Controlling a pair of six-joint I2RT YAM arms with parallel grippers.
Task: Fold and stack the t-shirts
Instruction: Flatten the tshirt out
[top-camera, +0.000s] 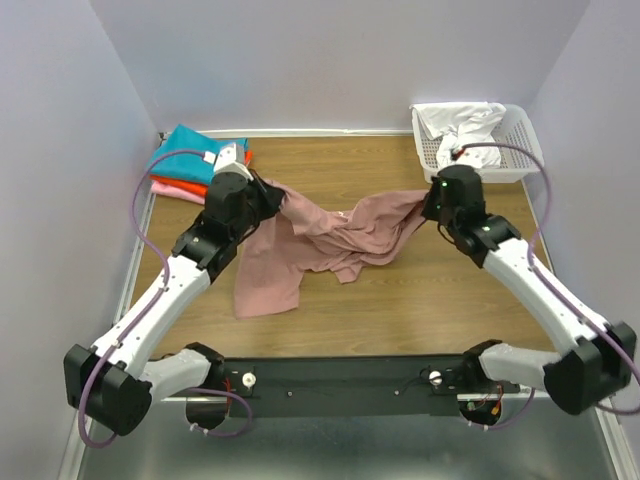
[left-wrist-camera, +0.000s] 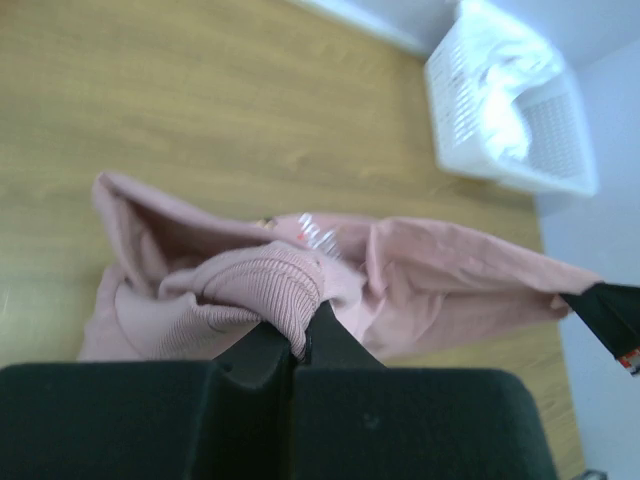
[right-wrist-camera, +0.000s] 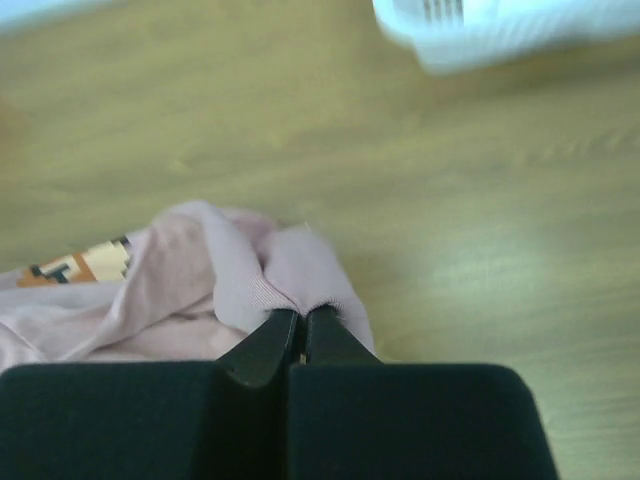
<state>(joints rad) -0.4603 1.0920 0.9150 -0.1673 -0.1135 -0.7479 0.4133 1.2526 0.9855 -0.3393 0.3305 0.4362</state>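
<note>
A dusty-pink t-shirt (top-camera: 330, 240) hangs stretched between my two grippers above the wooden table, its lower part trailing on the wood at the left. My left gripper (top-camera: 275, 200) is shut on a ribbed edge of the pink t-shirt (left-wrist-camera: 270, 285). My right gripper (top-camera: 428, 205) is shut on another bunched edge of it (right-wrist-camera: 290, 275); a bit of its print (right-wrist-camera: 85, 265) shows there. Folded teal (top-camera: 190, 150), orange-red (top-camera: 185, 185) and pink (top-camera: 172, 192) t-shirts are stacked at the back left.
A white mesh basket (top-camera: 520, 150) with white cloth in it stands at the back right; it also shows in the left wrist view (left-wrist-camera: 560, 150). Grey walls close the table on three sides.
</note>
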